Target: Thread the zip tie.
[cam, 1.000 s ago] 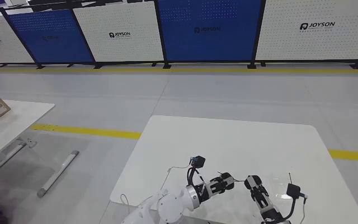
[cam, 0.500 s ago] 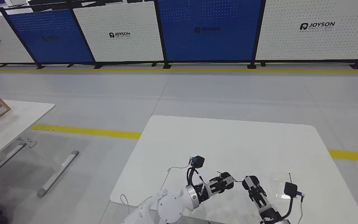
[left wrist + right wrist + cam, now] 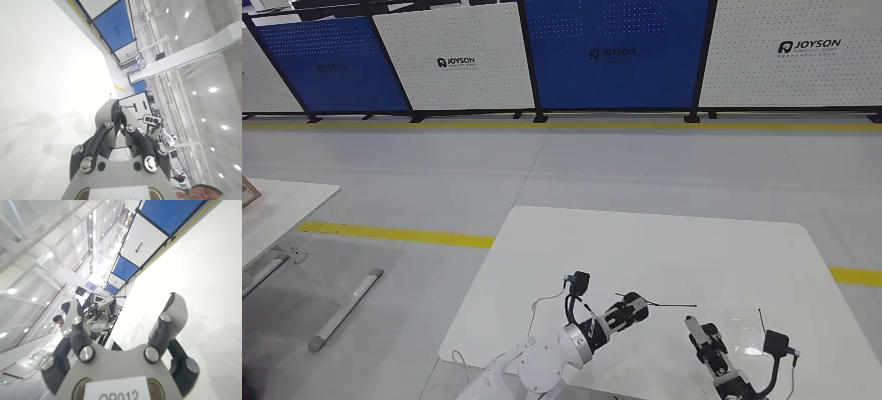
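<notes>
Up near the front edge of the white table, the left gripper has its two fingers pressed together on a thin black zip tie. In the left wrist view the tie shows as a dark line pinched between the pads close to the fingertips. In the top view the tie runs out level from that gripper towards the other arm, above the tabletop, and a shorter end pokes out of the gripper's far side.

The right gripper sits lower on the table's right side, apart from the tie's free end. Its fingers are spread wide with nothing between them. In the right wrist view the left gripper shows farther off with the tie sticking out of its tip.

Just beside the right gripper, on its outer side, lies a clear plastic piece, and a second thin black strip lies at its far edge
</notes>
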Robot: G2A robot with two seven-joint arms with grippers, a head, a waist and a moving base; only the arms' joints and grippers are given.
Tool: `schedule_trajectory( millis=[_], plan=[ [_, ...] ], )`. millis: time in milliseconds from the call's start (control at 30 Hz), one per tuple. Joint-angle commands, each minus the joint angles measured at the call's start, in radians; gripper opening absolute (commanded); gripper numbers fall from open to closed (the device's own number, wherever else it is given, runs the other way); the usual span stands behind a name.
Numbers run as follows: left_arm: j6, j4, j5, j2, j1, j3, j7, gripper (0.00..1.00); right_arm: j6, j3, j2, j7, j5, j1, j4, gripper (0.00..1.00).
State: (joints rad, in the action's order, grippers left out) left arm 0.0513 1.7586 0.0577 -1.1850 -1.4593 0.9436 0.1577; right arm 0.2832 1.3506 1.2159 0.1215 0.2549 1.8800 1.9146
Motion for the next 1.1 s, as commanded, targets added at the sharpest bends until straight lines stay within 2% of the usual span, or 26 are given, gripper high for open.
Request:
schedule_trajectory(
  millis=[0,267,400,533,633,967,1067],
  plan=[
    [0.000,0.000,0.001,0.000,0.000,0.000,0.001,0.00,0.000,0.000,0.000,0.000,0.000,0.000,0.000,1.00],
    [0.000,0.000,0.004,0.000,-0.001,0.000,0.000,0.00,-0.002,0.000,0.000,-0.001,0.000,-0.001,-0.001,1.00],
    [-0.023,0.019,0.157,-0.009,-0.021,0.023,-0.059,0.00,-0.027,0.000,-0.001,0.004,0.055,-0.021,-0.016,1.00],
    [0.015,0.042,0.260,-0.010,-0.055,0.052,-0.077,0.00,-0.055,-0.006,-0.004,-0.006,0.211,-0.042,-0.034,1.00],
    [0.042,0.054,0.241,-0.007,-0.066,0.056,-0.041,0.00,-0.080,-0.028,-0.004,-0.020,0.312,-0.049,-0.041,1.00],
    [0.042,0.054,0.241,-0.007,-0.066,0.056,-0.041,0.00,-0.090,-0.036,-0.003,-0.018,0.315,-0.051,-0.042,1.00],
    [0.028,0.055,0.323,-0.011,-0.065,0.049,-0.026,0.00,-0.104,-0.049,-0.003,-0.043,0.414,-0.064,-0.057,1.00]
  ],
)
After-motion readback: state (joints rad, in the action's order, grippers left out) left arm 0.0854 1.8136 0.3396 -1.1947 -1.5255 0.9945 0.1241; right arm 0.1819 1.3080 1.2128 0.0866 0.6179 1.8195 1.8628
